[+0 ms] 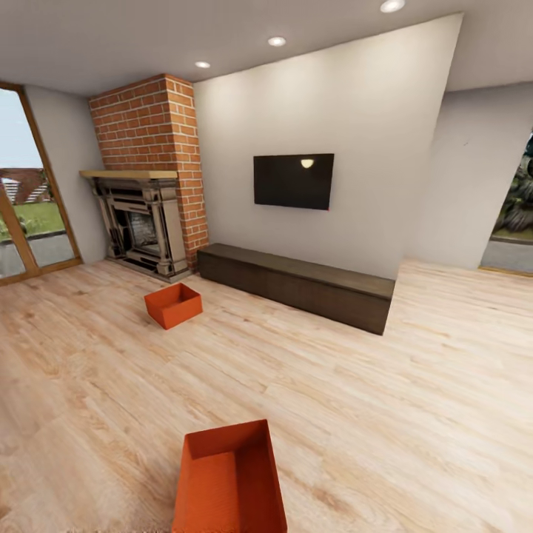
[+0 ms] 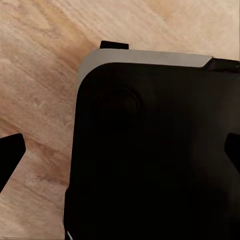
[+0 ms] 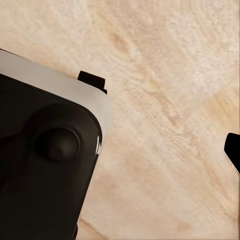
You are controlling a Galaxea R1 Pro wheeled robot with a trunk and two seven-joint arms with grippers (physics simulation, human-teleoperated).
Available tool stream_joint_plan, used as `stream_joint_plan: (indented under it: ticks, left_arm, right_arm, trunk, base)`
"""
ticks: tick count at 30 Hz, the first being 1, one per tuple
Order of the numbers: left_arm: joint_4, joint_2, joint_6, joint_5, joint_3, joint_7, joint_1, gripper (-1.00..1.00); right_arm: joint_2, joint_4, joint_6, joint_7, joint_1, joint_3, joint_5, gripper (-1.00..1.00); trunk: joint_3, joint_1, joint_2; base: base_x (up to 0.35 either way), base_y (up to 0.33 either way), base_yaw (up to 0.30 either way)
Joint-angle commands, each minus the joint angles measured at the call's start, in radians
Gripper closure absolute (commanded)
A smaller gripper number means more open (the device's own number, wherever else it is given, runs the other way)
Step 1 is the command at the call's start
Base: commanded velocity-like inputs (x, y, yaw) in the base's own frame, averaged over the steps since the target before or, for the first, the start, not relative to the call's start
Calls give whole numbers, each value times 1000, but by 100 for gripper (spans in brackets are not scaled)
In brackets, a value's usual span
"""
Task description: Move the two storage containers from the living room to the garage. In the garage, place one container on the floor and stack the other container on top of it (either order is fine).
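I am in the living room, on its light wood plank floor (image 1: 385,414). One orange-red open-topped storage container (image 1: 222,488) lies on the planks right below me, at the view's lower edge. The other storage container (image 1: 172,304) sits farther off, in front of the fireplace. My left gripper (image 2: 120,150) hangs open over my own dark base, with its black fingertips (image 2: 11,150) at opposite edges of the left wrist view. My right gripper (image 3: 120,150) also stands open and empty above the planks, with one fingertip (image 3: 233,150) showing. The garage and its floor are out of view.
A brick fireplace (image 1: 148,185) stands at the back left. A wall TV (image 1: 293,180) hangs above a long dark low cabinet (image 1: 296,285). There is a glass door (image 1: 29,215) at the left and an opening (image 1: 511,229) at the right. My black base (image 3: 40,160) fills part of both wrist views.
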Motion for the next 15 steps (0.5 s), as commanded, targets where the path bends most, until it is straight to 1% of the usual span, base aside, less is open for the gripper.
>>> stream_joint_plan:
  ticks: [1,15]
  left_arm:
    - [0,0,-2,6,5,-1,0,-100]
    - [0,0,-2,6,5,-1,0,-100]
  right_arm:
    - [1,3,-6,0,-1,9,-10,-100]
    - [-1,3,-6,0,-1,9,-8,-100]
  trunk:
    - [-1,0,0]
    - [-7,0,0]
  base:
    - [0,0,266]
    - [0,0,266]
